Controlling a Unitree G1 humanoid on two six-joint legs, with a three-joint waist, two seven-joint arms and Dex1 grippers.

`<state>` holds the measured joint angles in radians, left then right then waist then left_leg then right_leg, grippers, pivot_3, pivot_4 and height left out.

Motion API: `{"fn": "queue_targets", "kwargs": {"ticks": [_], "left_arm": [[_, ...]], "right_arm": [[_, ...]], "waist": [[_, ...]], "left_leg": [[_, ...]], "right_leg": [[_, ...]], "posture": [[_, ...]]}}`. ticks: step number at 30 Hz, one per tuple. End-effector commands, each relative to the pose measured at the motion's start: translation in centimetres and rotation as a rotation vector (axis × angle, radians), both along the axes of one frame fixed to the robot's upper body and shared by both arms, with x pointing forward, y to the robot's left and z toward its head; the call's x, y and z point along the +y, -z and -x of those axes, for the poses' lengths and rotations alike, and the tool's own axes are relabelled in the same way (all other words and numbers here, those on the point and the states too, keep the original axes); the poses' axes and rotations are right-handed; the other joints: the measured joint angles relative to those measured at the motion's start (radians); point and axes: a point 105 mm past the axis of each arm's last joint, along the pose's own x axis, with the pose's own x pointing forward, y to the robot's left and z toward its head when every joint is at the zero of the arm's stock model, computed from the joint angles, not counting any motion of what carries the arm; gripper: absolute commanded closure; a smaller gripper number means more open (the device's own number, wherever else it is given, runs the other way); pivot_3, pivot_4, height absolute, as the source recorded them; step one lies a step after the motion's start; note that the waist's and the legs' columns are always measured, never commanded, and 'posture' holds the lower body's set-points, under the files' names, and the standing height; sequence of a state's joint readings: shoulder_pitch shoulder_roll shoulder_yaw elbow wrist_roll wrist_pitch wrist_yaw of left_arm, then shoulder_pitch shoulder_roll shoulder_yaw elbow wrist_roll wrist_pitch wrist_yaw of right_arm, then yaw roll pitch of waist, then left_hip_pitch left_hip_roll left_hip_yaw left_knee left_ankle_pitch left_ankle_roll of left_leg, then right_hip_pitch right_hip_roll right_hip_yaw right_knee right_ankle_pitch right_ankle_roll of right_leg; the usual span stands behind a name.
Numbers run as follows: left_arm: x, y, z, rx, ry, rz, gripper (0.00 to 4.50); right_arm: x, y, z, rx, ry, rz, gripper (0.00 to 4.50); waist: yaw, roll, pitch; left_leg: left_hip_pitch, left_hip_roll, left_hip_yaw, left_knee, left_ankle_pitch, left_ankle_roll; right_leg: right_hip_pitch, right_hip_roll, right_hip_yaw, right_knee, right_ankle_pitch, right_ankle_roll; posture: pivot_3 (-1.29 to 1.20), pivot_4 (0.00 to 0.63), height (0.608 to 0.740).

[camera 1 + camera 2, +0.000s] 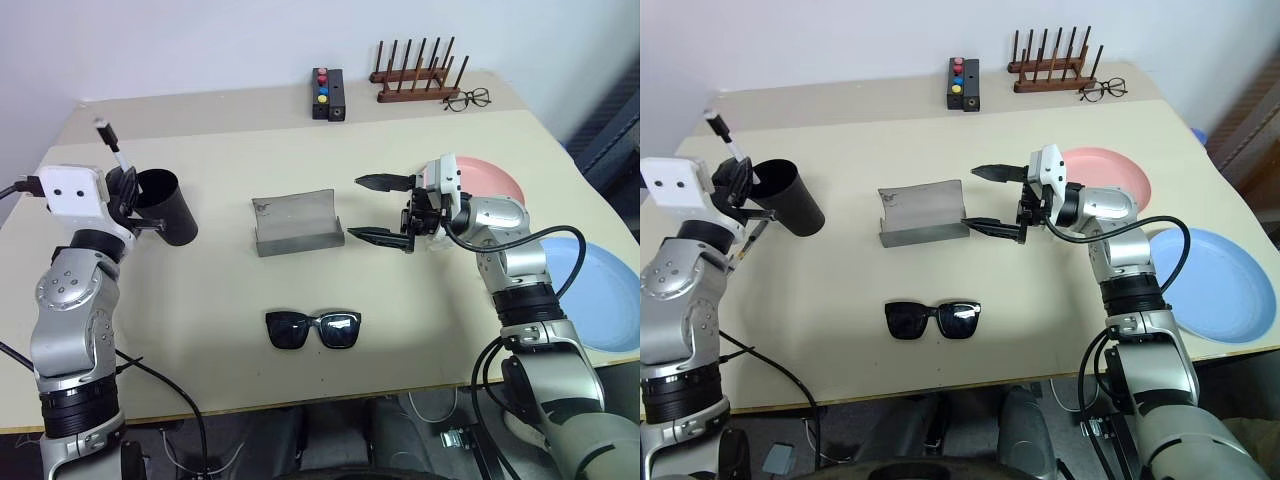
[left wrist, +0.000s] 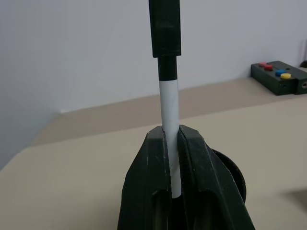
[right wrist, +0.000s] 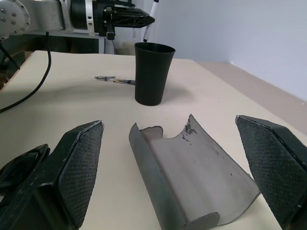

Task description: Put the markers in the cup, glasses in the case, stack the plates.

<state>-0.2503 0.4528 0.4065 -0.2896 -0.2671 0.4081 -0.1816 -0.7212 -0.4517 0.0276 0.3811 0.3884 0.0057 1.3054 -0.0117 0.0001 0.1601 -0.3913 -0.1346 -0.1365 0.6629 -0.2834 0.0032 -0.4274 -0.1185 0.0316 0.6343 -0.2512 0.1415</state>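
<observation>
pinching the white marker [image 2: 169, 120] between its two fingers, the left gripper [image 1: 128, 192] holds it upright, black cap on top, just above the rim of the black cup [image 1: 166, 207], which stands at 9 o'clock on the table [image 1: 200, 290]. the second marker [image 3: 115, 79] lies on the table near the cup. the right gripper [image 1: 382, 210] has its fingers spread wide, pointing at the open grey case [image 1: 296, 222] in the centre. the sunglasses [image 1: 313, 328] lie at 6 o'clock of the case. the pink plate [image 1: 490, 182] and the blue plate [image 1: 600, 290] lie at 3 o'clock, apart.
</observation>
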Motion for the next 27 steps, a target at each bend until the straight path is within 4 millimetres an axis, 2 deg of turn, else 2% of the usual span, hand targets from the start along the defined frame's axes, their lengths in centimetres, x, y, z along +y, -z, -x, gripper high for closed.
{"fn": "queue_targets", "kwargs": {"ticks": [1, 3, 6, 10, 12, 14, 16, 21, 27], "left_arm": [[0.1, -0.7, 0.3, -0.033, -0.022, -0.027, 2.34], [0.1, -0.7, 0.3, -0.035, -0.028, -0.023, 1.28], [-0.1, -1.0, 0.4, -0.053, -0.018, -0.014, 0.06], [-0.1, -3.4, 0.8, -0.147, -0.002, 0.020, 0.06], [1.0, -4.7, 1.1, -0.176, -0.032, 0.058, 0.06], [2.9, -5.0, 1.6, -0.177, -0.084, 0.104, 0.06], [5.2, -4.3, 2.4, -0.145, -0.146, 0.141, 0.06], [8.6, -2.5, 4.6, -0.044, -0.202, 0.159, 0.06], [9.2, -0.3, 5.7, 0.148, -0.153, 0.102, 0.06]], "right_arm": [[-0.1, -1.8, 0.2, -0.061, -0.007, -0.030, 0.00], [-0.2, -1.8, 0.2, -0.062, -0.005, -0.028, 0.00], [-0.3, -1.8, 0.3, -0.061, -0.004, -0.025, 0.00], [-0.5, -1.8, 0.2, -0.060, 0.000, -0.021, 0.00], [-0.5, -1.7, 0.1, -0.059, 0.001, -0.019, 0.00], [-0.4, -1.5, 0.0, -0.058, 0.001, -0.018, 0.00], [-0.1, -1.3, -0.1, -0.056, 0.001, -0.019, 0.00], [0.3, -1.1, -0.2, -0.049, -0.005, -0.018, 0.00], [0.6, -0.5, 1.1, -0.009, -0.090, 0.029, 0.00]], "waist": [[0.000, 0.000, 0.000], [0.000, 0.000, 0.000], [0.001, 0.000, 0.000], [0.001, 0.000, 0.000], [0.000, 0.000, 0.000], [-0.001, 0.000, 0.000], [-0.008, 0.000, 0.000], [-0.007, 0.000, 0.000], [0.004, 0.000, 0.000]], "left_leg": [[0.000, 0.000, 0.000, 0.000, 0.000, 0.000], [0.000, 0.000, 0.000, 0.000, 0.000, 0.000], [0.000, 0.000, 0.000, 0.000, 0.000, 0.000], [0.000, 0.000, 0.000, 0.000, 0.000, 0.000], [0.000, 0.000, 0.000, 0.000, 0.000, 0.000], [0.000, 0.000, 0.000, 0.000, 0.000, 0.000], [0.000, 0.000, 0.000, -0.001, 0.000, 0.000], [0.000, 0.001, 0.000, -0.002, -0.001, -0.001], [0.000, 0.001, 0.000, -0.001, -0.001, -0.001]], "right_leg": [[0.000, 0.000, 0.000, 0.000, 0.000, 0.000], [0.000, 0.000, 0.000, 0.000, 0.000, 0.000], [0.000, 0.000, 0.000, 0.000, 0.000, 0.000], [0.000, 0.000, 0.000, 0.000, 0.000, 0.000], [0.000, 0.000, 0.000, 0.000, 0.000, 0.000], [0.000, 0.000, 0.000, 0.000, 0.000, 0.000], [-0.001, 0.000, 0.000, 0.000, 0.000, 0.000], [-0.002, 0.001, 0.000, 0.000, 0.000, 0.000], [0.000, 0.001, -0.001, 0.000, 0.000, 0.000]], "posture": [[0.00, 0.150, 0.740], [0.00, 0.150, 0.740], [0.00, 0.150, 0.740], [0.00, 0.150, 0.740], [0.00, 0.150, 0.740], [0.00, 0.150, 0.740], [0.00, 0.150, 0.740], [0.00, 0.150, 0.740], [0.00, 0.150, 0.740]]}}
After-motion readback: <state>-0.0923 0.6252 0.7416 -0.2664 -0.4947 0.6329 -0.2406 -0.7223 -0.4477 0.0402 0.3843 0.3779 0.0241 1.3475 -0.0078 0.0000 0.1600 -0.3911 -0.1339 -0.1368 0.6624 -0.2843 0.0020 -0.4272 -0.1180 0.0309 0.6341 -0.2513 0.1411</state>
